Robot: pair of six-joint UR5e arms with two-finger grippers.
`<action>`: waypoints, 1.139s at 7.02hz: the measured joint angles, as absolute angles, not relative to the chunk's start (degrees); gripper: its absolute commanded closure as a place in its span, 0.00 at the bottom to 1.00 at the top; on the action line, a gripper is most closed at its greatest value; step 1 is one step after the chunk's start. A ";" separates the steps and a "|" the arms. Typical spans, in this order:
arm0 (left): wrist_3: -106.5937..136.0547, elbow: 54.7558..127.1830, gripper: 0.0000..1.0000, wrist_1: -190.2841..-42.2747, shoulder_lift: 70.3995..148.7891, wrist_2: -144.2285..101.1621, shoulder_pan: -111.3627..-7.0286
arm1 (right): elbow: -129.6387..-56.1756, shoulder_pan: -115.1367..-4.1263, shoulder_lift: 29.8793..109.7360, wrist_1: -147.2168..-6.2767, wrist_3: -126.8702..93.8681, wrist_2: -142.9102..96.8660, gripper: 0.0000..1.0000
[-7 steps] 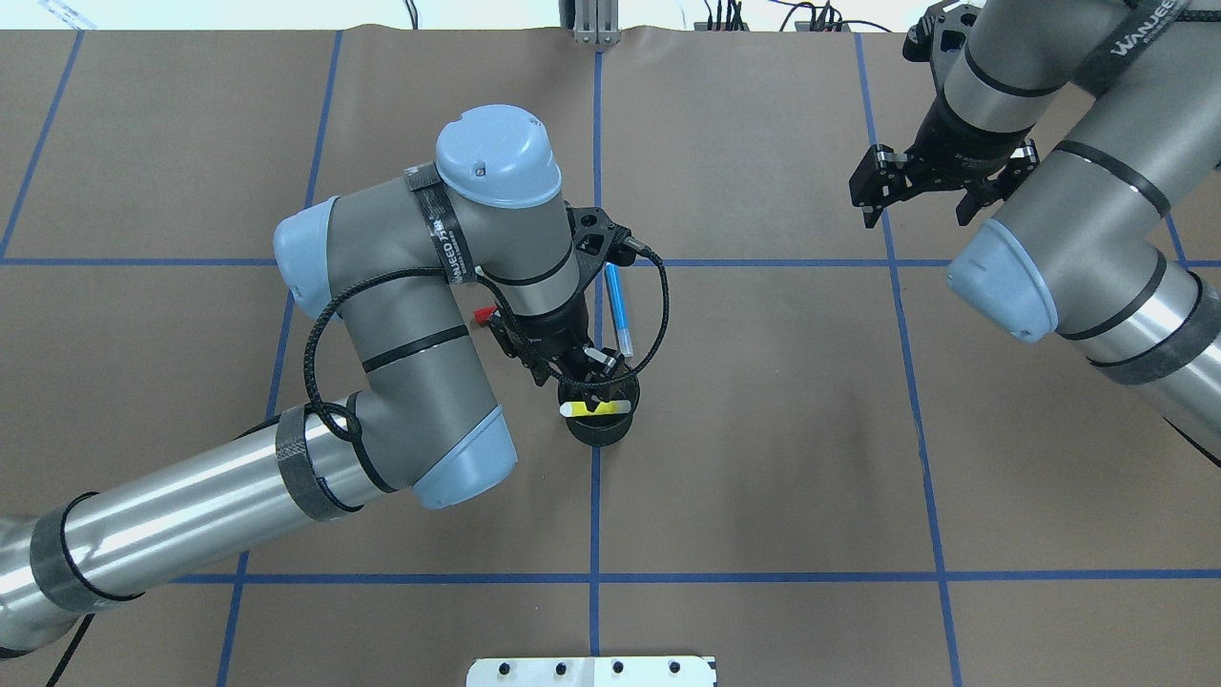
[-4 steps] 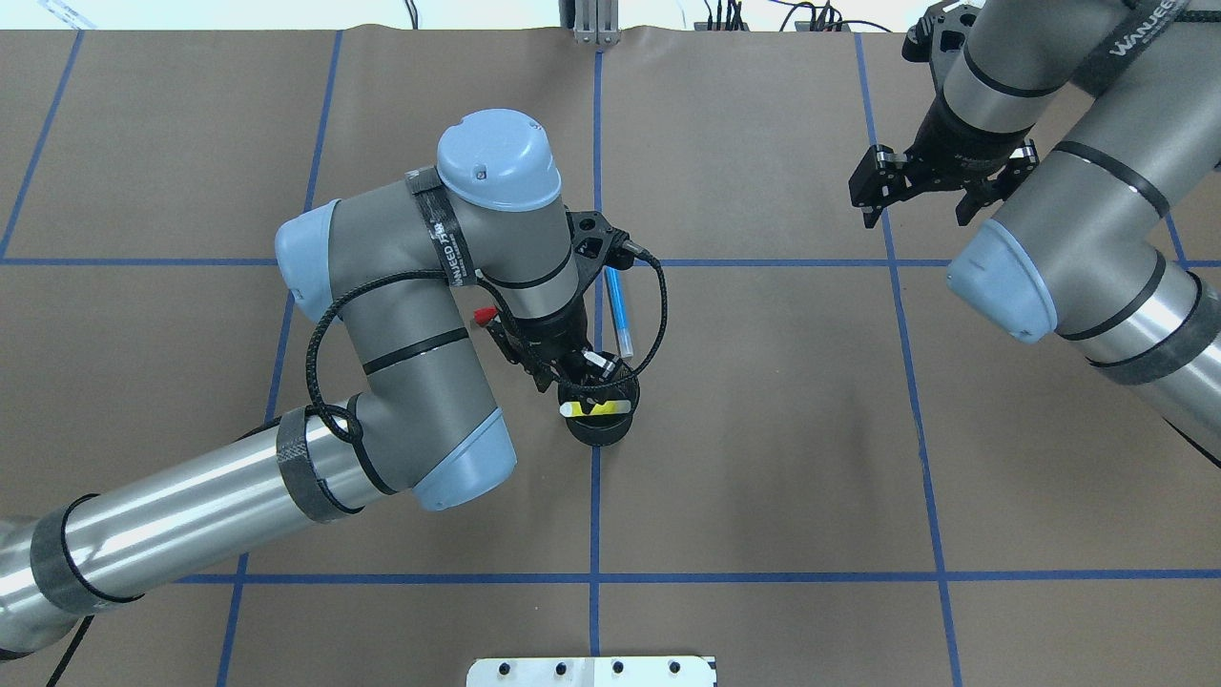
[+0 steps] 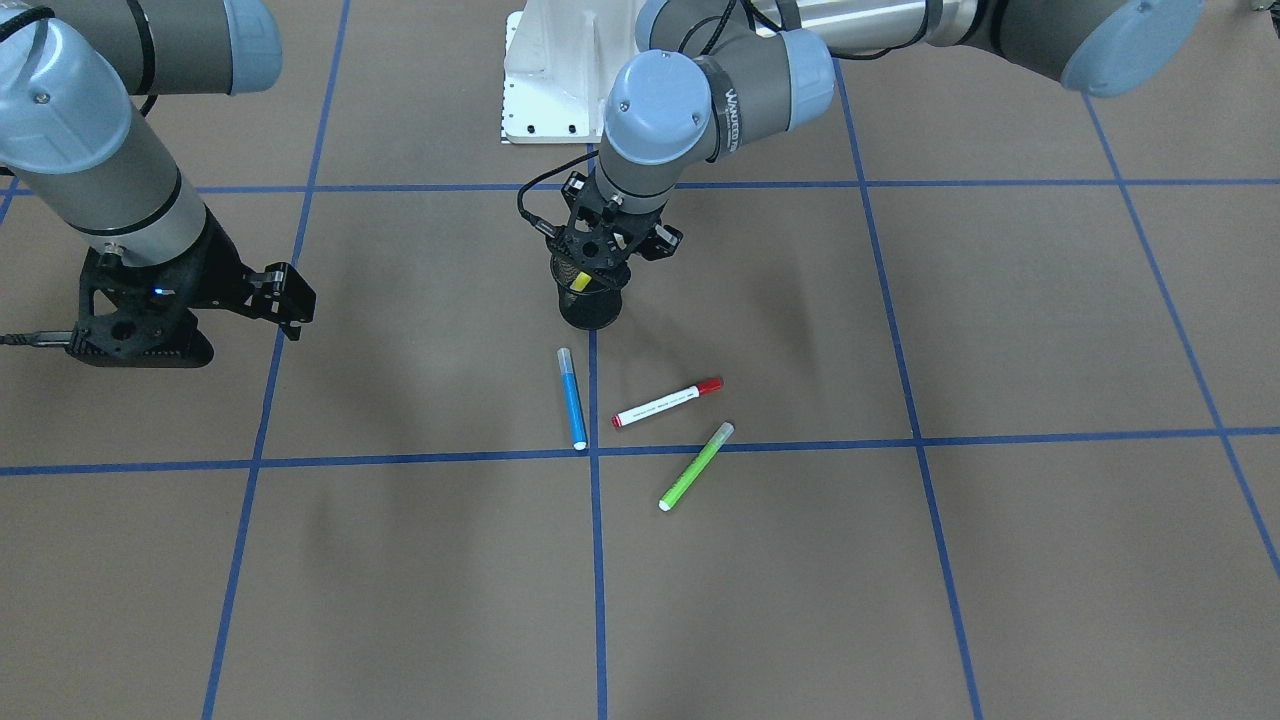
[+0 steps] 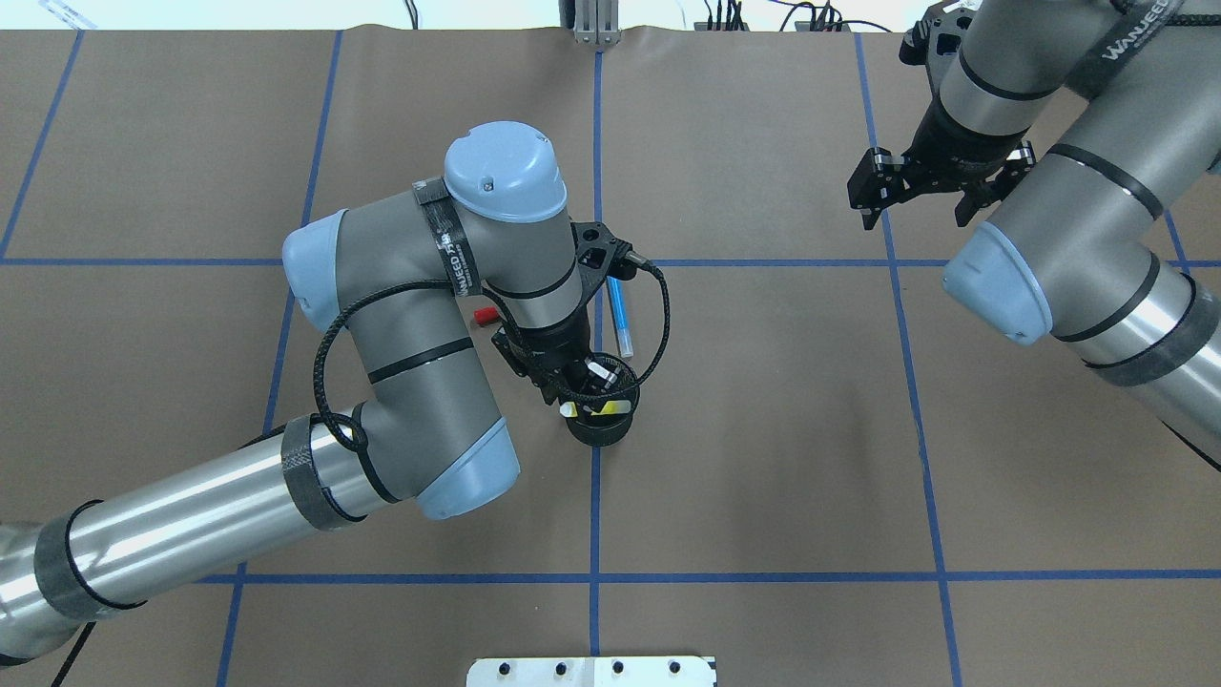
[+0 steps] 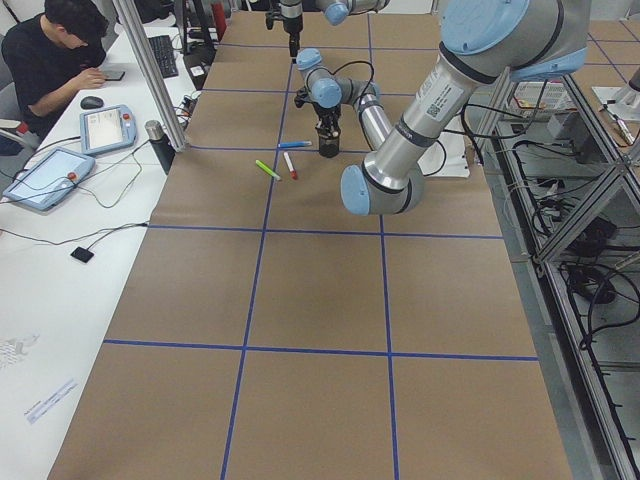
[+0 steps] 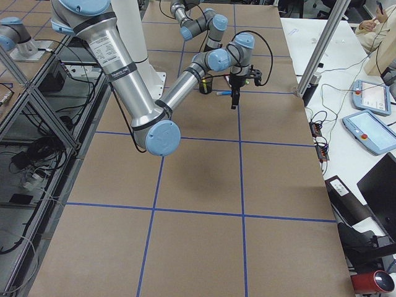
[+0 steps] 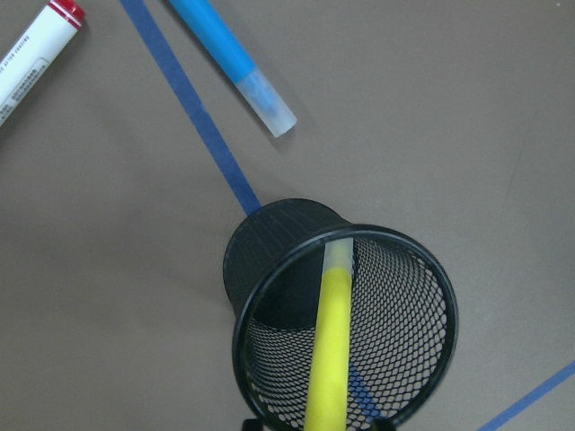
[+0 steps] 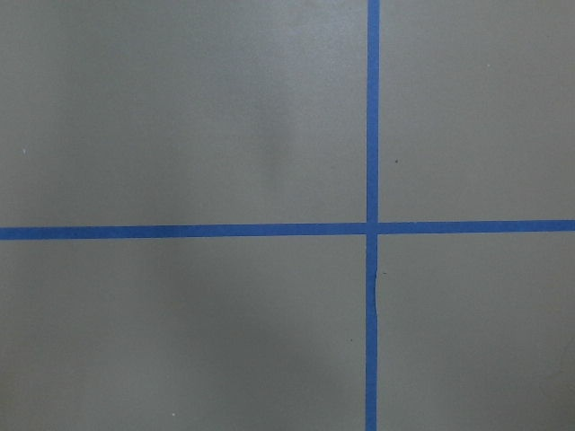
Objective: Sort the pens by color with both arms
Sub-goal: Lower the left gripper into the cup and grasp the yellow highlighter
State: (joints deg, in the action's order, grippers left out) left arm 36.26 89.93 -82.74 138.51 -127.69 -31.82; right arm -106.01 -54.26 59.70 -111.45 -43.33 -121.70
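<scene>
My left gripper (image 4: 593, 405) hangs over the black mesh cup (image 4: 599, 431), closing on the yellow pen (image 7: 328, 350). That pen slants down into the cup, its clear end near the far rim. Beyond the cup, three pens lie on the brown table: the blue pen (image 3: 572, 398), the white pen with a red cap (image 3: 667, 402) and the lime green pen (image 3: 696, 466). In the overhead view the left arm covers the green pen and most of the red-capped one. My right gripper (image 4: 916, 212) is open and holds nothing, far off to the right above a blue tape crossing.
Blue tape lines (image 4: 595, 515) mark the brown table cover into squares. The white pedestal base (image 3: 555, 75) stands at the robot's edge. In the left side view a person (image 5: 50, 60) sits at a side desk with tablets (image 5: 45, 175).
The left wrist has shifted slightly toward the cup and the yellow pen has stayed where it was in it. The right arm has barely moved.
</scene>
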 measured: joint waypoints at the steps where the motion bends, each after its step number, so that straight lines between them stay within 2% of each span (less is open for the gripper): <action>1: 36.87 89.94 0.61 -82.73 138.55 -127.70 -31.69 | -106.00 -54.23 59.68 -111.43 -43.33 -121.66 0.01; 3: 37.81 89.93 0.66 -82.77 138.62 -127.70 -31.43 | -105.88 -54.23 59.68 -111.38 -43.33 -121.62 0.01; 7: 38.13 89.81 0.70 -82.71 138.57 -127.65 -31.10 | -105.82 -54.23 59.68 -111.38 -43.33 -121.55 0.01; 8: 38.14 89.81 0.81 -82.71 138.61 -127.65 -31.00 | -105.82 -54.23 59.68 -111.36 -43.33 -121.55 0.01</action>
